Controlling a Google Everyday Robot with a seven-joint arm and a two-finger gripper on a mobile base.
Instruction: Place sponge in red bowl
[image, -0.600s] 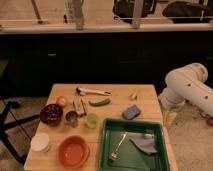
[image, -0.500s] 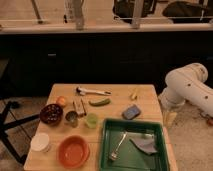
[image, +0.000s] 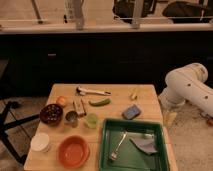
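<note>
The sponge (image: 131, 112) lies flat on the wooden counter (image: 117, 100), right of centre and just behind the far rim of the green tray (image: 106, 150); nothing touches it. The red bowl (image: 74, 151) sits at the near left of the counter, just beside the tray's left wall, and looks empty. The tray holds a fork (image: 118, 146) and a grey cloth (image: 144, 144). A dark maroon bowl (image: 51, 114) stands near the left edge; what is in it I cannot tell. A white tub (image: 40, 142) sits at the near left corner.

Bare wood runs from the sponge to the counter's right edge, and more lies between it and the green cup (image: 91, 121). The gripper (image: 170, 118) hangs below the white arm (image: 187, 90), off the counter's right edge, its jaws spread wide and holding nothing.

Counted: two bowls, one tray, two small cups (green and metal (image: 71, 118)), one sponge, one cloth.
</note>
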